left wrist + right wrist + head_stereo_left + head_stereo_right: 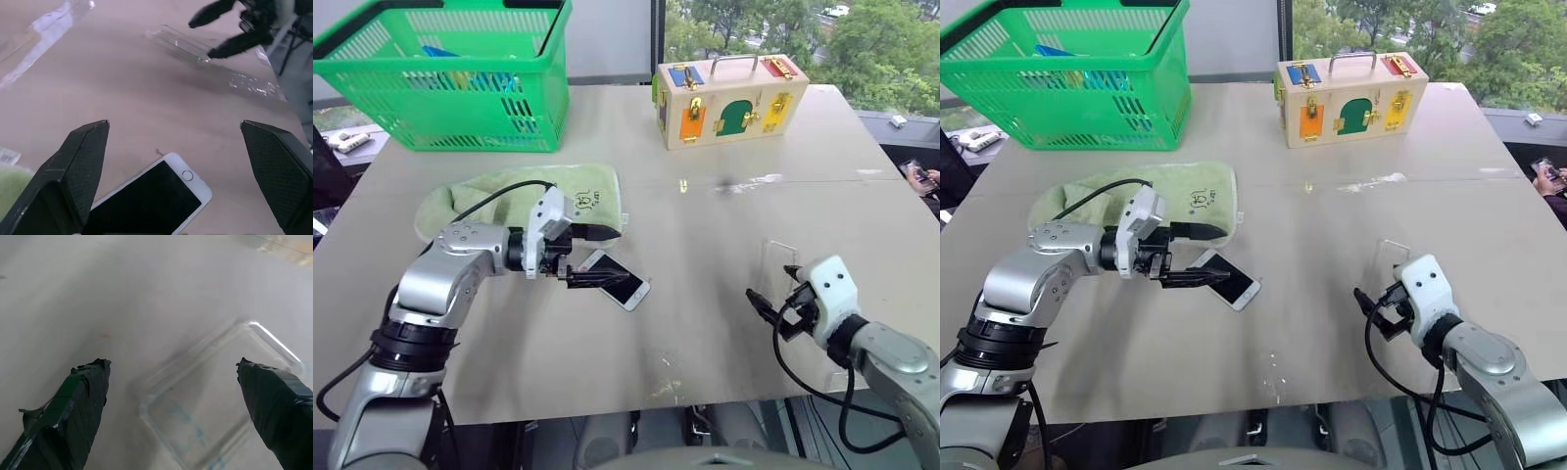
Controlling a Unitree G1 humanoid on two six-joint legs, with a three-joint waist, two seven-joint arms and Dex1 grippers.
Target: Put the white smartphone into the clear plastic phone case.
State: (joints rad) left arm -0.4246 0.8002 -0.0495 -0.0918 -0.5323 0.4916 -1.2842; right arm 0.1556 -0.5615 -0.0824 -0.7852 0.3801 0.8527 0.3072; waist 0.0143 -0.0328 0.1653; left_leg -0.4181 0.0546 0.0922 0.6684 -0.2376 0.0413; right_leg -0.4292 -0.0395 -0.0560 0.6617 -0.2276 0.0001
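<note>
The white smartphone (619, 281) lies screen up on the table, just off the corner of a green towel. My left gripper (611, 257) points sideways over the phone's near end, open, with one finger above the towel edge and one over the phone. In the left wrist view the smartphone (151, 196) lies between and just ahead of the spread fingers. The clear plastic phone case (779, 255) lies flat at the right of the table. My right gripper (771, 285) hovers open at its near end. In the right wrist view the case (210, 401) sits between the open fingers.
A green towel (509, 201) lies behind the left gripper. A green basket (450, 78) stands at the back left and a wooden latch box (729, 98) at the back centre. Crumpled clear wrap (744, 181) lies mid-table. A person's hand (922, 179) shows at the right edge.
</note>
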